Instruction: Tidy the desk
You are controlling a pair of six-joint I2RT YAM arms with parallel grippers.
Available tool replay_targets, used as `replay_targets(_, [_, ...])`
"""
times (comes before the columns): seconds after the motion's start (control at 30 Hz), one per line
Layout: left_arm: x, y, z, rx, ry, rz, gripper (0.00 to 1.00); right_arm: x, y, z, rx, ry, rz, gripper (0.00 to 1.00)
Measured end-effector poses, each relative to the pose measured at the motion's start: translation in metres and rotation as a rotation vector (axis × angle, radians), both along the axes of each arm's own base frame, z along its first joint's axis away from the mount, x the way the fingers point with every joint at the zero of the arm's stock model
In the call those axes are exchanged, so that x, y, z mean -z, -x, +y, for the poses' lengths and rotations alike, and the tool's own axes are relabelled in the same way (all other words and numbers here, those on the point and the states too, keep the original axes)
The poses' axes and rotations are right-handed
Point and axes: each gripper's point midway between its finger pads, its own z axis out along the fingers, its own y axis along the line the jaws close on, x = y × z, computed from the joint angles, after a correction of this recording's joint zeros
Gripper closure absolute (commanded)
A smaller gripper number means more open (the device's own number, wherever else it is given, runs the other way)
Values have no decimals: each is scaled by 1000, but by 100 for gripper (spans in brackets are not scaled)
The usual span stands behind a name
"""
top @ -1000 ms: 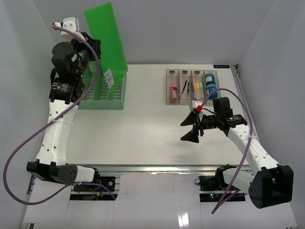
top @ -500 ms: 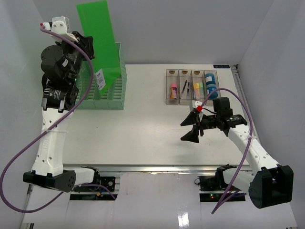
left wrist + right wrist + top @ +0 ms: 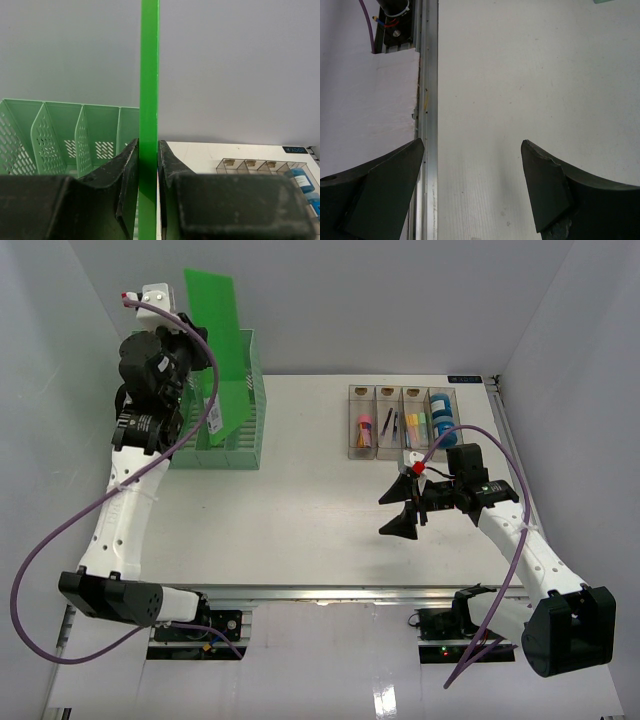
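The white desk [image 3: 300, 510] has a metal rail [image 3: 330, 591] along its front edge. My left gripper [image 3: 200, 330] is shut on a flat green folder [image 3: 222, 340] and holds it upright, with its lower end in or just above the right end of the green slotted file rack [image 3: 228, 440]. In the left wrist view the folder [image 3: 149, 75] shows edge-on between my fingers, and the gripper [image 3: 148, 160] clamps it from both sides. My right gripper [image 3: 400, 508] is open and empty, low over the desk's right half. In the right wrist view the right gripper [image 3: 472, 170] frames bare desk [image 3: 520, 75].
A clear four-compartment tray [image 3: 401, 400] stands at the back right with small items and a blue roll [image 3: 441, 423]. The left wrist view shows the rack [image 3: 60, 135] and the tray [image 3: 250, 165]. Pale grey walls enclose the desk. The rail [image 3: 429, 75] runs beside the right gripper.
The left arm swung the green folder left, then back right and lower over the rack, now more upright. The right arm has not moved.
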Motion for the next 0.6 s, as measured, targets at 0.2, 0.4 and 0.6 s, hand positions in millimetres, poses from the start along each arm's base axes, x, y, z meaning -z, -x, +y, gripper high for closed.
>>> replay_targets(0.2, [26,-29,-5,-1,-8,17,100,0,0,0,-3,-3,4,15])
replay_targets(0.4, [77,-50,-8,-3,-30,81,100,4,-1,1,-4,0,22,15])
replay_targets(0.6, [100,-55,-6,-9,-41,84,100,5,-1,1,-5,0,33,15])
